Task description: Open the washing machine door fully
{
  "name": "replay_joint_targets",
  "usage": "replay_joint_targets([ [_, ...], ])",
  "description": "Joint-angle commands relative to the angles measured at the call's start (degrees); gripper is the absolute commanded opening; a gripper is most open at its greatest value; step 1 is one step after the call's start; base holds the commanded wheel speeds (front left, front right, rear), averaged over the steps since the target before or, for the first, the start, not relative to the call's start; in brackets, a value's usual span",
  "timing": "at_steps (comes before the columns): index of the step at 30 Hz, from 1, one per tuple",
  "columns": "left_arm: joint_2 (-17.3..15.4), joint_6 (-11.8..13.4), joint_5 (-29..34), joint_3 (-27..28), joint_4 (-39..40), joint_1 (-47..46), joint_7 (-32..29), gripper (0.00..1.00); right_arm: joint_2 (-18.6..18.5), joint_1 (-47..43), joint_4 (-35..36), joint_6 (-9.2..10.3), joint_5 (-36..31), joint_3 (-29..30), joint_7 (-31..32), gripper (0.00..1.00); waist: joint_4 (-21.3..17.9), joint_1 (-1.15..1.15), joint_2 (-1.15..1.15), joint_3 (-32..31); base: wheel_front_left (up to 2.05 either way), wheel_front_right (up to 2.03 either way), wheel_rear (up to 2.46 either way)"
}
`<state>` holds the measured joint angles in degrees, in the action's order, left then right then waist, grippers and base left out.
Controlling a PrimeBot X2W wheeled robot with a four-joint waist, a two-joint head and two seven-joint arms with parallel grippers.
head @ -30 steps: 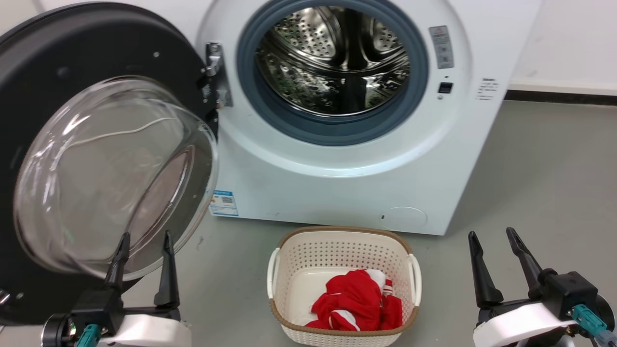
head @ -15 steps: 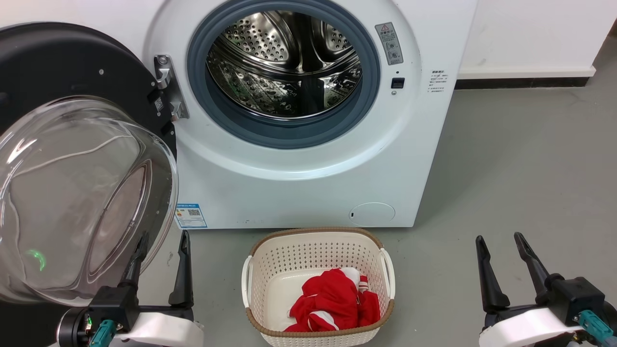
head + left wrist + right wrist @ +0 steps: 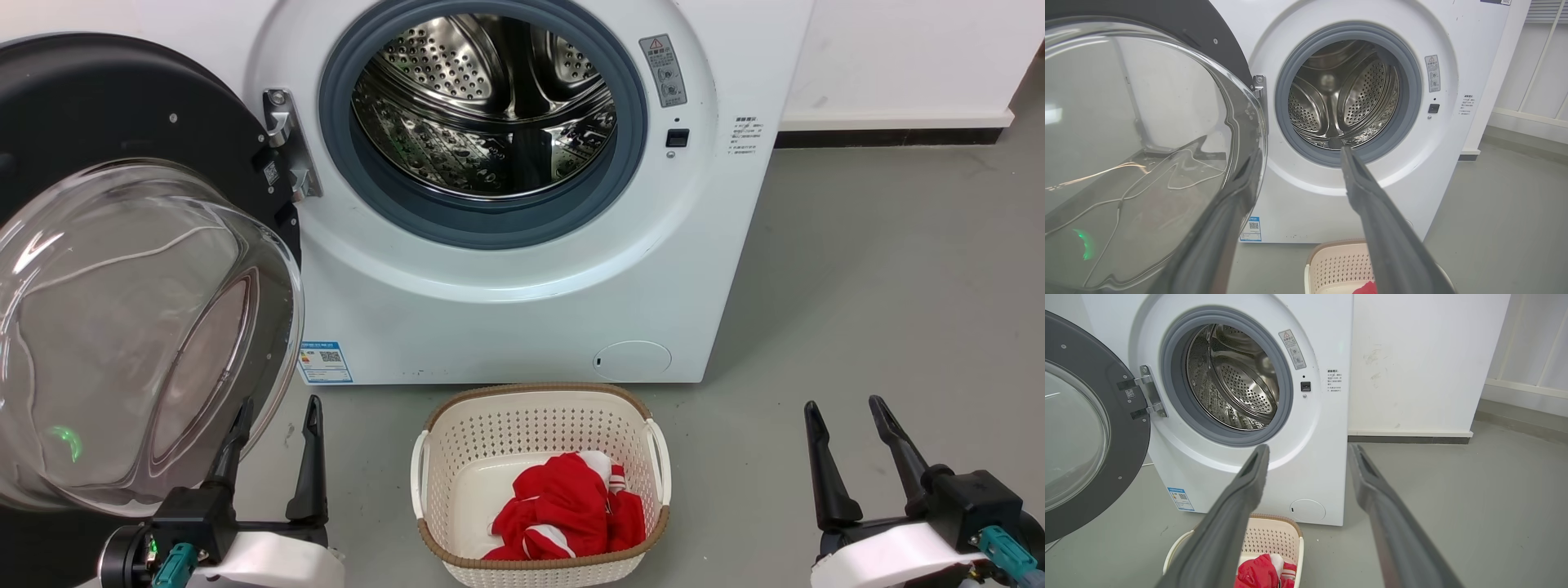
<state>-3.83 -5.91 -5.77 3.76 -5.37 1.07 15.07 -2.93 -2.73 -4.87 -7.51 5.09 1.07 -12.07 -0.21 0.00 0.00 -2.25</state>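
The washing machine [image 3: 506,310] is a white box with a bare steel drum [image 3: 490,106] inside a grey-blue ring. The washing machine door [image 3: 122,106] stands swung out wide on its left hinge, its clear glass bowl [image 3: 139,327] bulging toward me. My left gripper [image 3: 278,402] is open just below and right of the bowl's edge, holding nothing. In the left wrist view the left gripper [image 3: 1301,150] has one finger beside the door [image 3: 1188,24]. My right gripper [image 3: 842,403] is open over the floor at the right, and the right gripper [image 3: 1309,447] points at the machine [image 3: 1314,465].
A cream perforated basket [image 3: 539,408] with a red and white cloth [image 3: 571,514] sits on the floor before the machine, between my grippers. Grey floor [image 3: 882,286] stretches to the right, up to a white wall [image 3: 898,57].
The whole head view has shifted left, so the camera has moved. The door stays swung out wide, and both grippers stay open and hold nothing.
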Motion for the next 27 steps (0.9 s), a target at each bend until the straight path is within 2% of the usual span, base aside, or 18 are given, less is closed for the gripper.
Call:
replay_joint_targets([
  [1,0.02,-0.17,0.28,0.04,-0.14,-0.41,0.15,1.0,0.11,0.17,-0.11,0.04,0.47,-0.02,-0.22,1.0,-0.02,0.0,0.0,-0.01,0.0,0.0,0.0],
  [9,0.14,-0.48,0.4,0.24,-0.15,-0.34,0.15,1.0,0.11,0.38,-0.49,0.04,0.63,-0.15,-0.51,1.0,-0.25,0.0,0.0,0.1,0.0,0.0,0.0],
  [10,0.11,-0.44,0.29,0.22,-0.29,-0.01,-0.02,0.0,0.0,-0.01,-0.69,0.0,0.36,-0.09,-0.24,0.0,-0.25,0.0,0.0,0.1,0.0,0.0,0.0],
  [14,0.43,-0.46,-1.23,0.66,-2.37,0.27,-0.95,0.0,0.01,-0.6,-2.12,0.0,2.05,-0.14,0.24,0.0,-0.24,0.0,0.0,0.13,0.0,0.0,0.0],
  [15,0.44,-0.51,-4.84,1.1,-2.96,-0.37,-2.19,0.0,-0.04,-0.19,-2.38,0.0,5.87,0.03,0.98,0.0,-0.23,0.0,0.0,0.18,0.0,0.0,0.0],
  [27,0.51,-0.69,-18.38,0.97,-3.42,-1.22,-5.03,0.0,-0.3,1.49,-3.48,0.0,19.45,0.67,3.66,0.0,-0.19,0.0,0.0,0.41,0.0,0.0,0.0],
])
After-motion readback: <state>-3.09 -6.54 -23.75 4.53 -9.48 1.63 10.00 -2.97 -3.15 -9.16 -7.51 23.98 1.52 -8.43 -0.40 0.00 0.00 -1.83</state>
